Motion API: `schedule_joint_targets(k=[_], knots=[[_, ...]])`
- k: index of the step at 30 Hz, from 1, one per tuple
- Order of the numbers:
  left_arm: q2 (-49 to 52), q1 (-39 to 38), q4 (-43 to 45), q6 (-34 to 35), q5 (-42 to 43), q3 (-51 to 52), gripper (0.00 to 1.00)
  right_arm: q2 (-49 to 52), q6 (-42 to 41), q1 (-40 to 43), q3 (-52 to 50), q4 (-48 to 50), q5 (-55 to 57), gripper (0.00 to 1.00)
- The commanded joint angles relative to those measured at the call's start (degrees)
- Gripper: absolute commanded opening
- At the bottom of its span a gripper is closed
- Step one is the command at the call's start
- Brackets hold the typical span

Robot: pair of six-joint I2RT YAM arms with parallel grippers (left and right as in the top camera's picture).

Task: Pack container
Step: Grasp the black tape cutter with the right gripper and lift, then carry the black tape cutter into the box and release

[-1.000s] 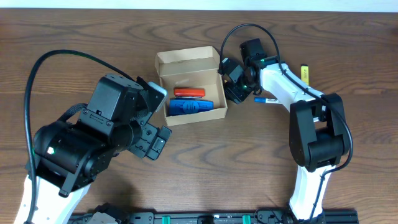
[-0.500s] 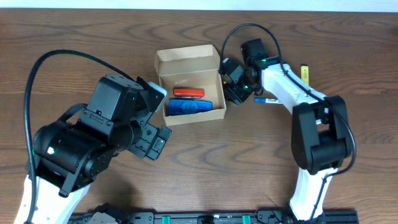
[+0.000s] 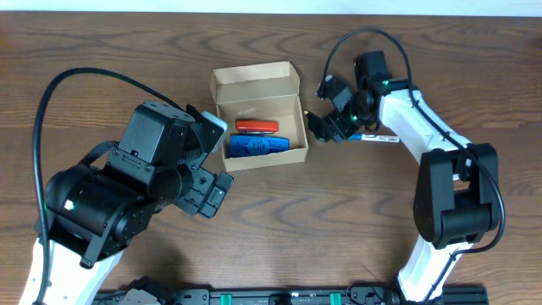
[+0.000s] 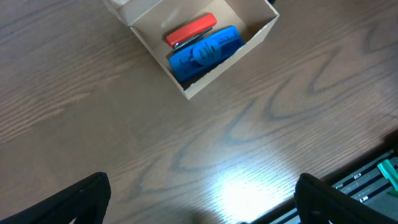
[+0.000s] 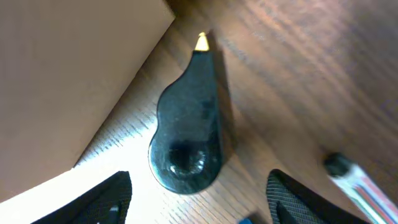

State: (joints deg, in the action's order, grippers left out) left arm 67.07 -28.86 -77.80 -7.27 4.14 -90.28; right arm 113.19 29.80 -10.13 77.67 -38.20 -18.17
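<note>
Left end effector (image 4: 205,202) spread wide, empty, above the wood-grain bench (image 3: 296,229). Right end effector (image 5: 202,204) fingers apart, gripping nothing, over a black teardrop piece (image 5: 186,134) lying just beside the container (image 3: 269,158). Container mid-bench, flap open, red item (image 3: 257,127) and blue item (image 3: 258,146) inside. Pen (image 3: 378,137) nearby.

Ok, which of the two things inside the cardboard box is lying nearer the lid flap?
The red item: slimmer, on the lid flap side; the bulkier blue item lies against the opposite wall.

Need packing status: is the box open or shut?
Open: the box has its lid folded back; a red item and blue item show inside.
</note>
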Motion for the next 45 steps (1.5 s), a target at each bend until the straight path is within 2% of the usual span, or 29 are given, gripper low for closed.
schedule_joint_targets(k=[1,13,20,23,29,39,45], knots=[[0.1,0.3,-0.1,0.7,0.3,0.2,0.95,-0.7,-0.5,-0.9,-2.3,2.3,-1.4,0.74],[0.1,0.3,-0.1,0.7,0.3,0.2,0.95,-0.6,-3.5,-3.6,-10.8,16.5,0.7,0.77],[0.1,0.3,-0.1,0.6,0.3,0.2,0.95,-0.6,-4.5,-5.7,-12.3,19.4,6.4,0.77],[0.1,0.3,-0.1,0.6,0.3,0.2,0.95,-0.6,-4.5,-5.7,-12.4,19.6,6.4,0.68],[0.1,0.3,-0.1,0.7,0.3,0.2,0.95,-0.6,-4.5,-5.4,-12.8,19.8,6.4,0.40],[0.1,0.3,-0.1,0.7,0.3,0.2,0.95,-2.2,-9.1,-4.6,-11.9,19.2,6.4,0.34],[0.1,0.3,-0.1,0.7,0.3,0.2,0.95,-10.9,-9.7,-3.9,-9.6,14.9,9.0,0.33]])
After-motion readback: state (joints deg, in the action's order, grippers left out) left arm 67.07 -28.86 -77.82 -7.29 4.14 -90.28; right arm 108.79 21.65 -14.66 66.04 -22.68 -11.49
